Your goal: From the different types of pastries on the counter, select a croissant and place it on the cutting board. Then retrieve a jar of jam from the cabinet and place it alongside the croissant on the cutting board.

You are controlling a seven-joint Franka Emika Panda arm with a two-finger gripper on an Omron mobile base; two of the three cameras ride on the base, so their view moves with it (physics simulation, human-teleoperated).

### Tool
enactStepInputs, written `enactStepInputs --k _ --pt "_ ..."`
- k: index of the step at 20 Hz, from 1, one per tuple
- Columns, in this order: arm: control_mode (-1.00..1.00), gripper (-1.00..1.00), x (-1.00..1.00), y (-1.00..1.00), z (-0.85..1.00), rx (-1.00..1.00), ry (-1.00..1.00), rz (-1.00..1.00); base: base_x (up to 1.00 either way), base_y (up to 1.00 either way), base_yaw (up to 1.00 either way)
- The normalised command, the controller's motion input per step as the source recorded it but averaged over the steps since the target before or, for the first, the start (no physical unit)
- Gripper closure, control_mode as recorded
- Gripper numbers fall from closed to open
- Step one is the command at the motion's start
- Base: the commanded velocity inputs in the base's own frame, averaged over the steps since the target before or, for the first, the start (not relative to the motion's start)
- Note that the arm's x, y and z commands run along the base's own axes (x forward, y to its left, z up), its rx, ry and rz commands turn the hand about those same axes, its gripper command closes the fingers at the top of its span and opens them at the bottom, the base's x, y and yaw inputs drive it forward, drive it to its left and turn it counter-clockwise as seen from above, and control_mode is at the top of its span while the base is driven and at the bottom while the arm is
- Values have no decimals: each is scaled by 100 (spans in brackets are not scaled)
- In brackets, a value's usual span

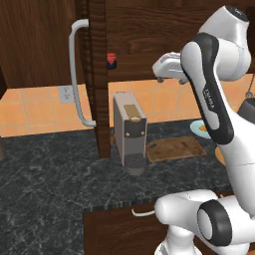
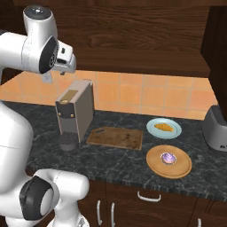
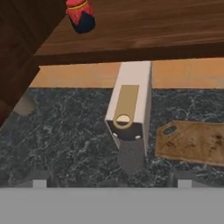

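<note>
In the left base view, the hand [image 1: 160,75] is hovering high in front of the open cabinet [image 1: 149,35], well above the bench [image 1: 50,174]. The jar of jam [image 1: 111,61] is sitting inside the cabinet at its left edge, apart from the hand. The cabinet door [image 1: 97,74] is standing swung out, its grey handle [image 1: 76,74] facing left. The coffee machine [image 1: 129,132] is standing beside the cutting board [image 1: 174,148].

In the right base view, the croissant [image 2: 163,127] is lying on a pale blue plate [image 2: 174,132], the purplish-white pastry [image 2: 167,157] on a round tan plate [image 2: 179,167], and the cutting board is lying bare beside the coffee machine.

In the hand view, the jar is showing at the top left, on the cabinet floor. The fingers are spread wide.
</note>
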Motion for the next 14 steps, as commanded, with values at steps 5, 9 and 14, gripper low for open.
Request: enactStepInputs --k 5,9,14 --pt "-100 -100 0 57 37 0 -16 12 0 0 0" --pt "-100 -100 11 12 8 0 -25 14 0 0 0" --pt "-100 -100 17 0 5 0 -32 13 0 0 0"
